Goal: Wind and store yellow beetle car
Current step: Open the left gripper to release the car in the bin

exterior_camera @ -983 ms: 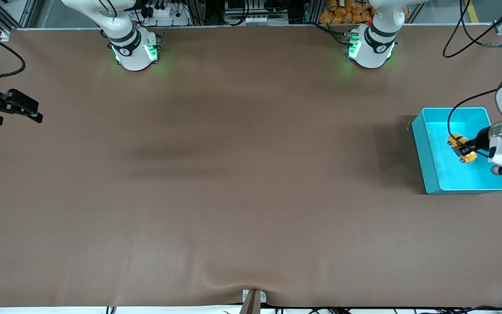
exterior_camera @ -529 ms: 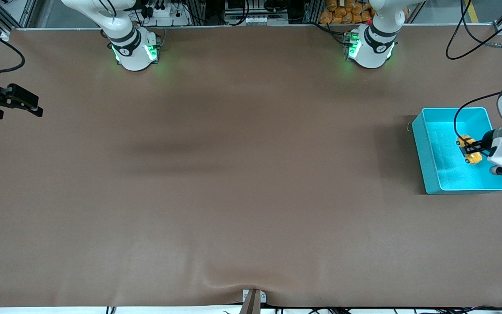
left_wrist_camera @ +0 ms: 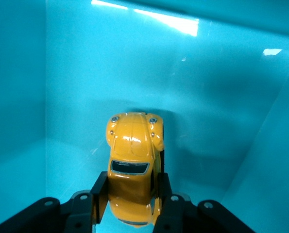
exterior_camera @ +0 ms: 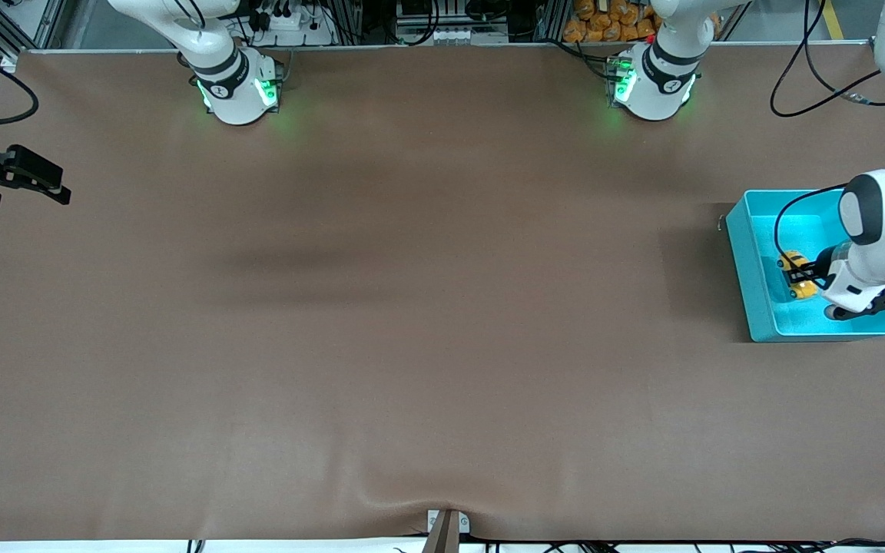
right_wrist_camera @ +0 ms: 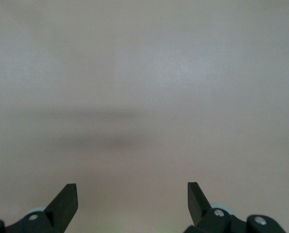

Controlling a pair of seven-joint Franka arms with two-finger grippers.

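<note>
The yellow beetle car (exterior_camera: 797, 278) is a tiny orange-yellow toy with dark windows. My left gripper (exterior_camera: 802, 275) is shut on it, down inside the turquoise bin (exterior_camera: 750, 261) at the left arm's end of the table. In the left wrist view the car (left_wrist_camera: 132, 160) sits nose-out between my black fingers (left_wrist_camera: 99, 194), close to the bin's floor (left_wrist_camera: 86, 97). My right gripper (exterior_camera: 54, 190) waits open and empty at the right arm's end of the table; the right wrist view shows its fingers (right_wrist_camera: 66, 199) wide apart over bare brown mat.
The brown mat (exterior_camera: 427, 307) covers the whole table. The two arm bases (exterior_camera: 239, 88) (exterior_camera: 654, 84) stand along the edge farthest from the front camera. A cable (exterior_camera: 784, 223) loops over the bin from the left wrist.
My left gripper has moved with the car toward the right arm's end of the bin and lower into it. The right gripper has barely moved.
</note>
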